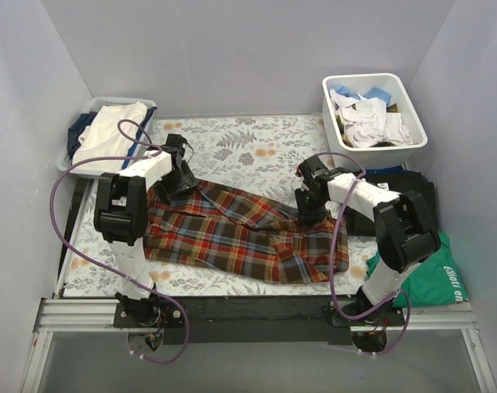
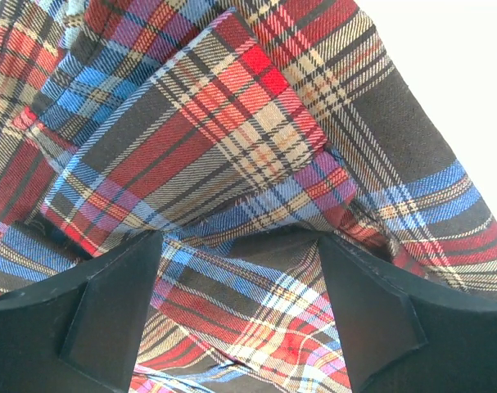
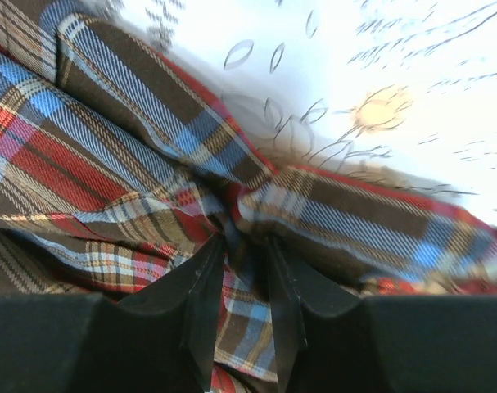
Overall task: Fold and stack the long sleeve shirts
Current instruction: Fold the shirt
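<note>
The plaid flannel shirt (image 1: 240, 233) in red, brown, blue and yellow lies crumpled across the middle of the table. My left gripper (image 1: 178, 176) is at its far left edge. In the left wrist view the left gripper (image 2: 240, 246) has its jaws wide apart over folds of the shirt (image 2: 232, 139), with cloth lying between the fingers (image 2: 109, 319). My right gripper (image 1: 307, 209) is at the shirt's far right edge. In the right wrist view the right gripper (image 3: 246, 246) has its jaws nearly together, pinching a bunched fold of the shirt (image 3: 150, 164). Plain black folded garments (image 1: 399, 184) lie at the right.
A white bin (image 1: 412, 135) with white and blue clothes stands at the back right. A basket (image 1: 88, 110) holding a white cloth stands at the back left. A green garment (image 1: 435, 274) lies at the near right. The table has a floral cover (image 1: 248, 143).
</note>
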You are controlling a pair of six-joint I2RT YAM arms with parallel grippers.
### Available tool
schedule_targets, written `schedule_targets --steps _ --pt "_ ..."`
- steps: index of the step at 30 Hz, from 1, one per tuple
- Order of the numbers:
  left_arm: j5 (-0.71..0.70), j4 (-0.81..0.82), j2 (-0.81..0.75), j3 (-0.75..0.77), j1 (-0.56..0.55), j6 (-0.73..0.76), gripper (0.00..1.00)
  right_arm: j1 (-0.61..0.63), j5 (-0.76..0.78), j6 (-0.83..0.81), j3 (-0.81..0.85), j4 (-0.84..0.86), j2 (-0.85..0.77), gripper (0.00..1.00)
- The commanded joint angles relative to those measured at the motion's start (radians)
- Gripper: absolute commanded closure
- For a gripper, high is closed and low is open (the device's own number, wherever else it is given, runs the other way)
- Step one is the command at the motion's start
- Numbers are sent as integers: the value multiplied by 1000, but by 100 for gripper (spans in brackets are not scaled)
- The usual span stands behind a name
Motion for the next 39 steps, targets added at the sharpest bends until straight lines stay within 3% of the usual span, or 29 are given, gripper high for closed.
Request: schedule_targets --steps 1,8,13,23,31,34,39 --pt "-67 -31 -37 21 45 -7 22 -12 80 12 92 -53 -24 65" --pt "-42 -28 -104 36 74 13 21 -18 88 3 147 -79 -15 66" --pt "59 21 -190 83 73 79 18 -18 104 -3 152 -65 -128 65" --pt "226 61 -179 189 53 141 17 15 -11 81 -66 -123 -247 65" --pt "280 78 -153 199 36 188 16 21 31 115 -74 -134 -90 65" --pt "279 81 -150 206 36 197 16 21 88 106 -2 -111 21 65" --pt "253 75 -146 214 35 202 16 9 148 75 295 -100 261 66"
